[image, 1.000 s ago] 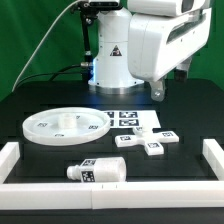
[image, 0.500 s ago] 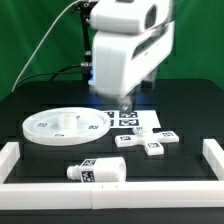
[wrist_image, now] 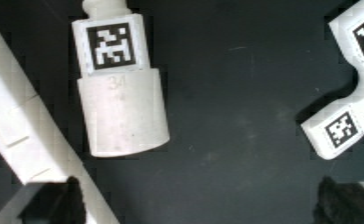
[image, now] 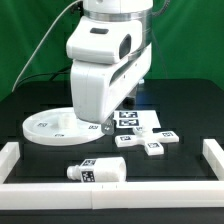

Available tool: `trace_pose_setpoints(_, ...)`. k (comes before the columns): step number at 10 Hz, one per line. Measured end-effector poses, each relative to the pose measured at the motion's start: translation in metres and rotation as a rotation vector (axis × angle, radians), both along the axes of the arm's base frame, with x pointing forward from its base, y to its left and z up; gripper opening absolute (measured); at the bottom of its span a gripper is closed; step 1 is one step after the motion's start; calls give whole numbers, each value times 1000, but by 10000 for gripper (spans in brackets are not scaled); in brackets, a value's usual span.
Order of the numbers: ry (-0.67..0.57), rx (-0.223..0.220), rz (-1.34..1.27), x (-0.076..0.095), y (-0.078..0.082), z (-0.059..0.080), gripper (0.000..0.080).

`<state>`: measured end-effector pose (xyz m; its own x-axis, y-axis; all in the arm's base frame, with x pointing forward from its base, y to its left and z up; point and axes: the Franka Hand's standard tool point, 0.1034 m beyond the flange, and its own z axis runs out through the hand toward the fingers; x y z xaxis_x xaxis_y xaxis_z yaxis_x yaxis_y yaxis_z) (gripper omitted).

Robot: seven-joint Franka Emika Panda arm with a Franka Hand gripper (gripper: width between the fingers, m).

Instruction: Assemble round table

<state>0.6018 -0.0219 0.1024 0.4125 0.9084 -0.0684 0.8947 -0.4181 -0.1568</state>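
1. Nearest is the front rail (image: 110, 190). The leg (image: 97, 172) lies on its side on the desk (image: 185, 115) just behind the rail. Being a cylinder, it would probably roll toward the rail if one finger nudged it.
2. The hand (wrist_image: 200, 203) is open, its fingers (wrist_image: 46, 200) spread wide with nothing between them. In the wrist view the leg sits nearer one finger than the other. A straight descent from here could land that finger on the leg instead of straddling it, or could pinch it off-centre so that it twists out.
3. Behind the leg lies a single cross-shaped tagged piece. A sweep toward the leg could knock it out of place.
4. Further back is the round disc (image: 45, 125), flat on the desk at the exterior view's left. The arm (image: 105, 60) hides part of it, but not the hub, and the seat looks clear. A leg brought in tilted would likely jam there or push the disc sideways.
5. The marker board (image: 132, 118) lies beside the disc, partly hidden by the arm.
6. No container is visible. The rails only fence the desk, and no part sits inside another.
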Motion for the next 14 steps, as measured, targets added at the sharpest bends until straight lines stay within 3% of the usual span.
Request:
trace_pose_setpoints(1, 5, 3, 4, -1, -3, -3, 650)
trace_pose_setpoints(3, 18, 11, -4, 5, -26, -33, 650)
trace_pose_setpoints(6, 22, 23, -15, 6, -36, -54, 650)
trace_pose_setpoints(12, 49, 29, -20, -5, -44, -80, 650)
trace_pose_setpoints(14, 49, 29, -18, -5, -44, -80, 396)
